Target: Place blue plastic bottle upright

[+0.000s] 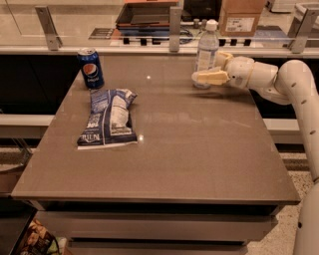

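The blue plastic bottle (pixel 206 50) is clear with a white cap and a pale label. It stands upright at the far right of the brown table (pixel 199 149). My gripper (pixel 209 76) reaches in from the right on a white arm (pixel 294 79). Its cream fingers (pixel 212 77) are open at the lower part of the bottle, near its base.
A dark blue Pepsi can (pixel 90 68) stands at the far left of the table. A blue-and-white snack bag (pixel 109 118) lies flat at the left middle. A counter with metal posts (pixel 174 22) and a cardboard box (pixel 242 15) runs behind the table.
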### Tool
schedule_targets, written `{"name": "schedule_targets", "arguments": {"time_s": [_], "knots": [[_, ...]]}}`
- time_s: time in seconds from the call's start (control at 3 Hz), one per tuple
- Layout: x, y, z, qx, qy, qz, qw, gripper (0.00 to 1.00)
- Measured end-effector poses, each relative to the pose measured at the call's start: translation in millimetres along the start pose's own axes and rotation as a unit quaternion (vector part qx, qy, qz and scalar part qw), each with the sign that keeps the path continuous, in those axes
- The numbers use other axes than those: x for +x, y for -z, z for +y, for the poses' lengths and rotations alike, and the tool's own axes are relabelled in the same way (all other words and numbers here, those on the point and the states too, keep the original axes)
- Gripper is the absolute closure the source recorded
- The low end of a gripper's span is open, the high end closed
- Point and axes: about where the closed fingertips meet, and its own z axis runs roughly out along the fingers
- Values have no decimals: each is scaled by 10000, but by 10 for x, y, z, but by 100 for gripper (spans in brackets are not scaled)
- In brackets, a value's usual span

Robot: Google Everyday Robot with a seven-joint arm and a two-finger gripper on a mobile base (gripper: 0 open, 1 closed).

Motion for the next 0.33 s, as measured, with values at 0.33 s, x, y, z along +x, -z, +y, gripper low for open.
{"name": "schedule_targets", "arguments": {"time_s": [0.33], "knots": [[0,-3,1,-2,0,0,10000,0]]}}
